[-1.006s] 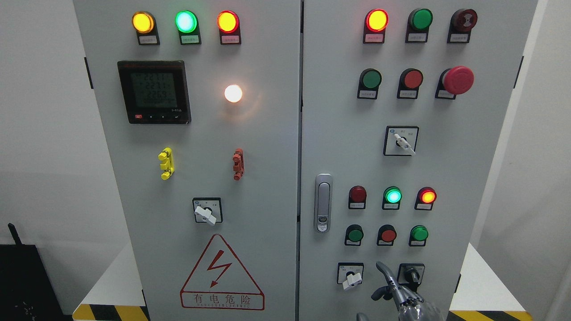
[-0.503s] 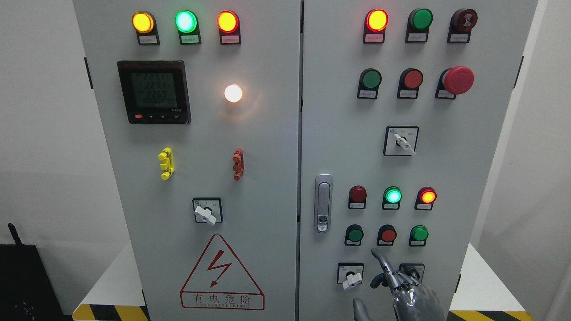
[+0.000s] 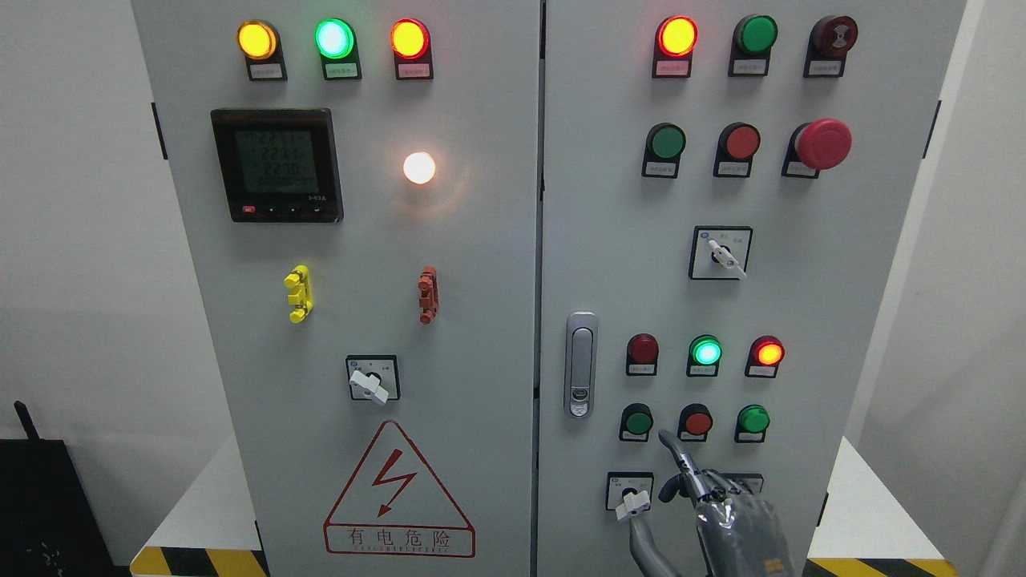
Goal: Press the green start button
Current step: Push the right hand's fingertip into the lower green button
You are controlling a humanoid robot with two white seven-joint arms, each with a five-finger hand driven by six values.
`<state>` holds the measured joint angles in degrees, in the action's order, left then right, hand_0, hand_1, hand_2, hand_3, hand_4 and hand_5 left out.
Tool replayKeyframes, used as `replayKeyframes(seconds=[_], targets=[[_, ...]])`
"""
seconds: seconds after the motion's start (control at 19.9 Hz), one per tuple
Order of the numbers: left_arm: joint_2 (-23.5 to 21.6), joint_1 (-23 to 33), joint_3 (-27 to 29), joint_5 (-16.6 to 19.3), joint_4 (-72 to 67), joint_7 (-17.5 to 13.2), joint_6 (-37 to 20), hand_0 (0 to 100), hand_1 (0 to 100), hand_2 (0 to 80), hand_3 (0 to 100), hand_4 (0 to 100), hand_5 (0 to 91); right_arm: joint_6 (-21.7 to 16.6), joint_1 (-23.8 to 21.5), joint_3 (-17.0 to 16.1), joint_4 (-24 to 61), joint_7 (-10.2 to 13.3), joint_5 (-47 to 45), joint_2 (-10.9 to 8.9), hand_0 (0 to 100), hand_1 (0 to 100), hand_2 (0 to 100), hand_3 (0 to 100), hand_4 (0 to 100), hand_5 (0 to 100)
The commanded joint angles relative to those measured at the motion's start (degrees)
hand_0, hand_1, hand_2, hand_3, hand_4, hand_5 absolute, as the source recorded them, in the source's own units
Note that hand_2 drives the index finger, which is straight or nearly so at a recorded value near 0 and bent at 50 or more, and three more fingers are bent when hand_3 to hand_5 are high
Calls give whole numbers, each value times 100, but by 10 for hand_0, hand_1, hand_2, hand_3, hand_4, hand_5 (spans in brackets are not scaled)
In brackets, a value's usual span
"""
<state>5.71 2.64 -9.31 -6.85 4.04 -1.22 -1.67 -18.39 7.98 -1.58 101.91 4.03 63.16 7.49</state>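
The right hand (image 3: 725,513) is raised at the lower right door with its index finger (image 3: 676,450) extended for pressing, remaining fingers curled and holding nothing, its tip just below-right of the green start button (image 3: 638,421).

Grey control cabinet (image 3: 497,264) upright on a white platform (image 3: 200,505) edged with yellow-black hazard stripes (image 3: 196,562)

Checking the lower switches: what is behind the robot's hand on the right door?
The right hand covers most of a black-framed switch plate; only its top edge shows. Its knob is hidden. The white-handled switch beside it stays visible.
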Motion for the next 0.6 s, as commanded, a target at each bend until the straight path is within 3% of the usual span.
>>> replayKeyframes(seconds=[0.0, 0.55], targets=[[0, 0, 0, 0, 0, -1, 0, 120, 556, 0, 0, 0, 0, 3, 133, -18, -374, -17, 20, 7, 553, 346, 0, 590, 605, 527], [0, 0, 0, 0, 0, -1, 0, 120, 556, 0, 0, 0, 0, 11, 247, -44, -480, -25, 47, 7, 561, 350, 0, 592, 607, 530]])
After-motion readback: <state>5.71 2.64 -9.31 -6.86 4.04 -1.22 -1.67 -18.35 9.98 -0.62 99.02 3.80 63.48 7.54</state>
